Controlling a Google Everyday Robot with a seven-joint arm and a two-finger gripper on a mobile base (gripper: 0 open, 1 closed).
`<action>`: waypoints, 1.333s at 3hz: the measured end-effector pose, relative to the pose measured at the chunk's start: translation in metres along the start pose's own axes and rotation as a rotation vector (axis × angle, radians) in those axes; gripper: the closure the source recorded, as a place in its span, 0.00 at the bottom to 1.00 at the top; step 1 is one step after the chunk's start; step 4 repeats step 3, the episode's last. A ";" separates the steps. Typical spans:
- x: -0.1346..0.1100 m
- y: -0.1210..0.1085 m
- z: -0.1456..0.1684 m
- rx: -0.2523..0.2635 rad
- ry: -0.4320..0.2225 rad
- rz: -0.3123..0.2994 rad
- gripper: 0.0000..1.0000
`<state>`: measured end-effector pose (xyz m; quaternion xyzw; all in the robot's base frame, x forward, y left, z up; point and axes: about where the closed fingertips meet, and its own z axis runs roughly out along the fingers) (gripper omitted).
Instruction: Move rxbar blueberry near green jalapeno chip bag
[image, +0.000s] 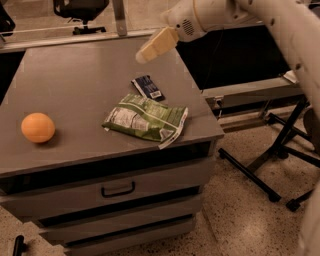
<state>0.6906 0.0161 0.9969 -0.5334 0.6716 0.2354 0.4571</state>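
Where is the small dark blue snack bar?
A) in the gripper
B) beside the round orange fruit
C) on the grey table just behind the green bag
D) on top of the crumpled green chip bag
C: the dark blue snack bar lies on the grey table just behind the crumpled green chip bag; the gripper hangs above it.

Grey cabinet top (75, 85) holding green, navy and orange items.
The green jalapeno chip bag (145, 118) shows a white label panel and white edge. At its 12 o'clock, the rxbar blueberry (148, 87) is dark navy with small white markings. The fruit (38, 127) at 9 o'clock is plain orange. The cream gripper (142, 57) hangs at the bar's 12 o'clock.
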 end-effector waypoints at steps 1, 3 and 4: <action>-0.005 0.004 -0.051 0.114 -0.055 0.018 0.00; 0.009 -0.013 -0.076 0.212 -0.079 0.048 0.00; 0.009 -0.013 -0.076 0.212 -0.079 0.048 0.00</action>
